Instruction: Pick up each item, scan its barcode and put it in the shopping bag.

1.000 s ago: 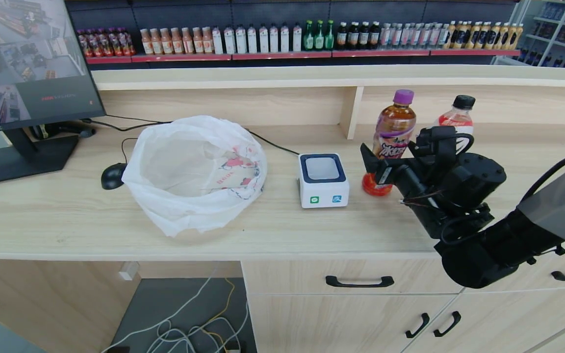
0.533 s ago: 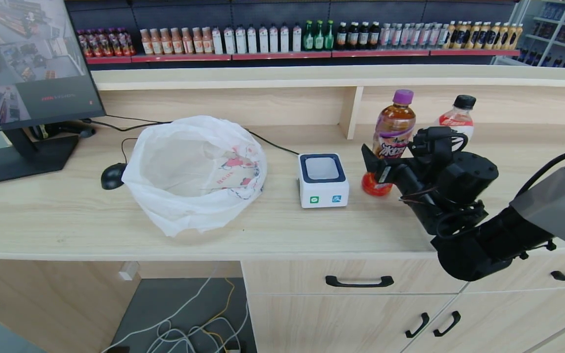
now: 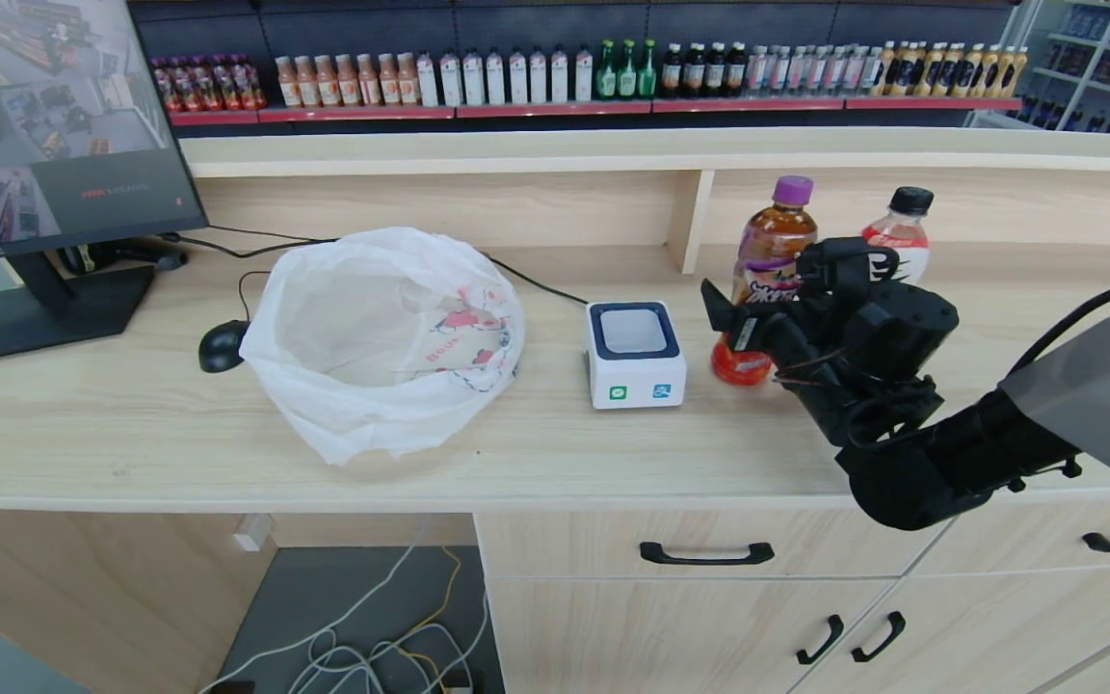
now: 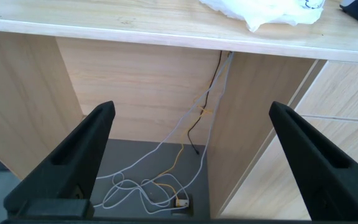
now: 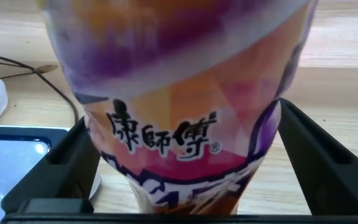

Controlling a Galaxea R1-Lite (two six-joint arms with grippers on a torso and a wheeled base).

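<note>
- Counter (image 3: pixel 131 424): carries everything; the left gripper (image 4: pixel 191 112) hangs below its edge, jaws spread, empty.
- Shopping bag (image 3: pixel 382 337): mouth open, left of the scanner (image 3: pixel 634 355); thin, floppy plastic.
- Purple-capped bottle (image 3: pixel 775 241): upright just right of the scanner. It looks full, so probably heavy and stiff; the smooth label may slip, so take it at the narrowed waist.
- Right gripper (image 5: pixel 182 118): jaws released, 1 finger on each side of that waist.

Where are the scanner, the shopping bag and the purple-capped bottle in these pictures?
Scanner (image 3: pixel 633 332): head view, on its glass top.
Bag (image 3: pixel 362 416): head view, on its front wall.
Purple-capped bottle (image 3: pixel 776 231): head view, on its shoulder below the cap.
</note>
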